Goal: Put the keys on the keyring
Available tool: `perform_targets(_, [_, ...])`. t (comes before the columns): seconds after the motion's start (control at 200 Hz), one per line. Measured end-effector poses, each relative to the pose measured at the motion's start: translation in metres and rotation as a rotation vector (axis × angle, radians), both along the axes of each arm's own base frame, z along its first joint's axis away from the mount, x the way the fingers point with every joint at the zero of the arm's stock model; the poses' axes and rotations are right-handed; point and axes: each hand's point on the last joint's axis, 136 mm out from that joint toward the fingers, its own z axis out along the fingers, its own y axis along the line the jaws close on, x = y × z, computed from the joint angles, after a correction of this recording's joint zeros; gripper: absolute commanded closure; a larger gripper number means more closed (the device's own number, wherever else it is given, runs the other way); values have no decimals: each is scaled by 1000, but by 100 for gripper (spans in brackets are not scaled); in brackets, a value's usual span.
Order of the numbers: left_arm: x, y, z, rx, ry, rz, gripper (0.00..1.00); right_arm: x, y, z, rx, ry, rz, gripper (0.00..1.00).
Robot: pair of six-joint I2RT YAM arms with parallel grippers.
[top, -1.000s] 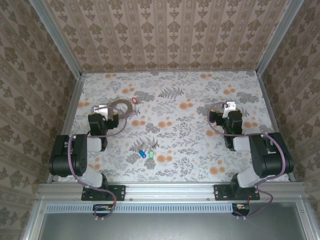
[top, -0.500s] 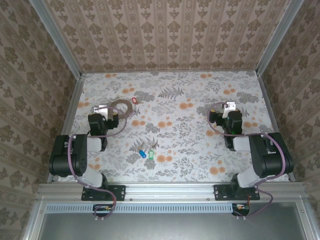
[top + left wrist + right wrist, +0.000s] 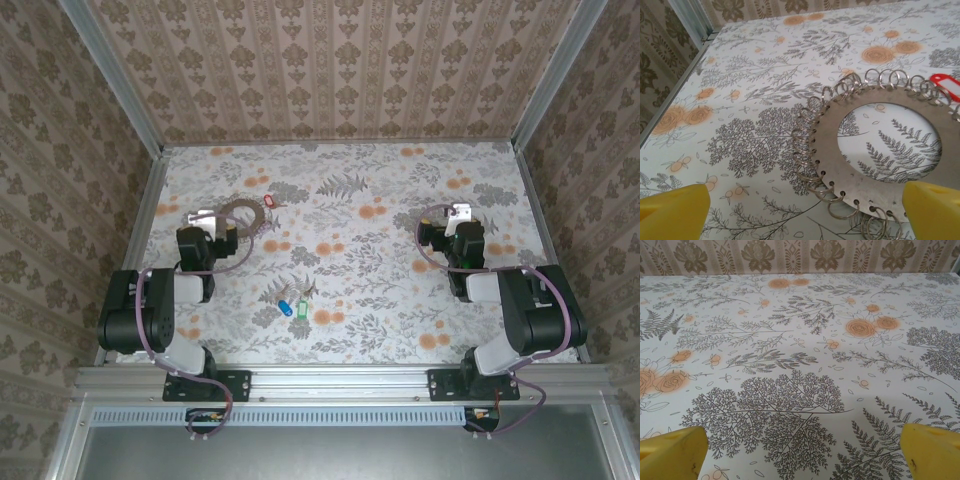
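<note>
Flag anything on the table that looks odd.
Nothing damaged or spilled. The red key sits at the rim of the keyring, apart from the other keys clustered mid-table; whether it's attached is unclear.

Black arms (image 3: 140, 310), pale grey links (image 3: 186, 355), purple cables (image 3: 419, 240); left end effector (image 3: 802, 212) and right end effector (image 3: 802, 450) have yellow fingers (image 3: 672, 210).

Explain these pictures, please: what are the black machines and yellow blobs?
The black machines are two robot arms bolted to a floral table. One picture looks down from above; the other two come from wrist cameras. The yellow blobs are fingers of the left end effector and right end effector, both open, holding nothing. Before the left one lies the keyring, a flat metal ring edged with wire loops, a red key tag at its rim. Blue and green keys lie mid-table.
</note>
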Motion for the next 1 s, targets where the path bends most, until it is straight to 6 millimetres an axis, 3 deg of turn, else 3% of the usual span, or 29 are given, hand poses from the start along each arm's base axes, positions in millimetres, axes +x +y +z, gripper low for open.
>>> perform_targets(0.115, [-6, -1, 3, -4, -22, -7, 0, -4, 2, 5, 0, -10, 5, 0])
perform_targets(0.215, [-15, 3, 12, -14, -37, 8, 0, -12, 0, 24, 4, -21, -9, 0])
perform_targets(0.34, [-16, 15, 44, -64, -56, 69, 0, -11, -3, 65, 62, -28, -50, 0])
perform_targets(0.46, [-1, 23, 86, -158, -30, 142, 0, -5, 4, 108, 179, -50, -50, 0])
perform_targets(0.59, [14, 18, 117, -260, -1, 137, 0, -6, 28, 111, 306, -26, 53, 1])
perform_targets(0.685, [23, 7, 108, -328, 81, 109, 0, -5, 47, 95, 396, 54, 125, 0])
perform_targets(0.845, [41, -17, 56, -431, 314, 55, 5, 7, 77, 72, 495, 194, 217, 1])
perform_targets(1.0, [55, -59, 23, -456, 483, -31, 6, 7, 94, 62, 550, 260, 272, 2])
